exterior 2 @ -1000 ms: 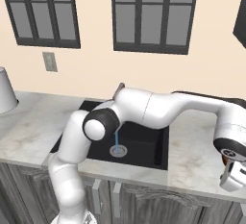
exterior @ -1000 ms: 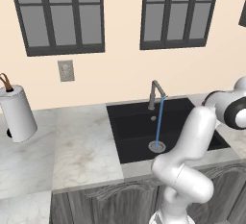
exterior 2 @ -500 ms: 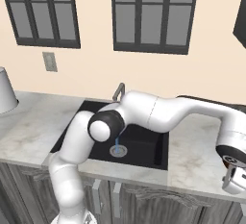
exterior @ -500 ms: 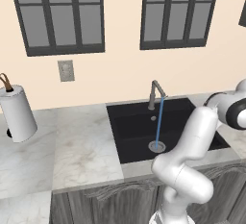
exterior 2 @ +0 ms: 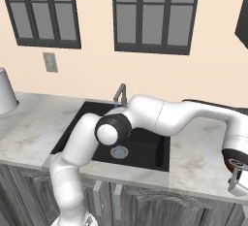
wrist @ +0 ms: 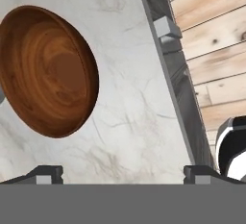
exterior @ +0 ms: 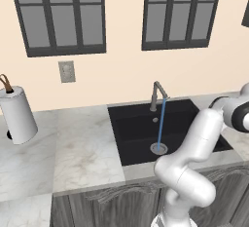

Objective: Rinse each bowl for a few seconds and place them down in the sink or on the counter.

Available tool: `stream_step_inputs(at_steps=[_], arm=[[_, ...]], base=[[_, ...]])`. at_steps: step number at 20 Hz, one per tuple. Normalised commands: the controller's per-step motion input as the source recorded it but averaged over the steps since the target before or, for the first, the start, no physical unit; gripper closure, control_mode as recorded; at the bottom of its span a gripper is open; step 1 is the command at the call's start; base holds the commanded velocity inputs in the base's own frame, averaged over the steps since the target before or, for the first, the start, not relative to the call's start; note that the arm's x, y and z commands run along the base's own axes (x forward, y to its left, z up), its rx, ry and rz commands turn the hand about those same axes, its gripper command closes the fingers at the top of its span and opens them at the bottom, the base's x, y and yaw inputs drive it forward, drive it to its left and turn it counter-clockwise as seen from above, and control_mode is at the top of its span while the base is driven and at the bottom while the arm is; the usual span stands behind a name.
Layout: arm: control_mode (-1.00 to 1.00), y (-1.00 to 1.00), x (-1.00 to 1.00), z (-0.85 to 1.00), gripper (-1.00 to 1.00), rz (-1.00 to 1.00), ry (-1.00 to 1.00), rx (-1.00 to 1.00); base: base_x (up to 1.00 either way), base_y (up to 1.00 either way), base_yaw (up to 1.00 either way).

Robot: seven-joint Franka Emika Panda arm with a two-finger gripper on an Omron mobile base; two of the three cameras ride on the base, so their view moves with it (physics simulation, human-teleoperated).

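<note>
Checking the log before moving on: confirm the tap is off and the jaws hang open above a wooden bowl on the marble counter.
One error: the tap is running, with a blue stream falling to the drain in the left base view. The jaws do stand open above the wooden bowl on the marble counter.

Reddish-brown wood-grain bowl [wrist: 47, 71] at nine o'clock, on white marble counter [wrist: 134, 122] with brownish veins; black sink [exterior: 141, 128], blue water stream [exterior: 160, 123].

Glossy white rounded arm links, dark grey ball joints, claw [wrist: 123, 172] with small dark finger tips — grey-capped
</note>
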Motion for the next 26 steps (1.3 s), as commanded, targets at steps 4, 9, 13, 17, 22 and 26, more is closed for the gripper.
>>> stream_step_inputs(at_steps=[4,9,13,17,22,26], arm=[[-1.0,-0.17,0.09,-0.09,-1.0,0.0,-0.01,0.0],[-1.0,-0.15,0.1,-0.12,-1.0,0.0,-0.02,0.0],[-1.0,-0.14,0.08,-0.15,-1.0,0.0,-0.01,0.0],[-1.0,-0.11,0.11,-0.14,-1.0,0.0,-0.01,0.0],[-1.0,-0.04,0.14,-0.14,-1.0,0.0,-0.01,0.0],[-1.0,0.0,0.18,-0.14,-1.0,0.0,-0.01,0.0]], base=[[0.0,0.0,0.0],[0.0,0.0,0.0],[0.0,0.0,0.0],[0.0,0.0,0.0],[0.0,0.0,0.0],[0.0,0.0,0.0]])
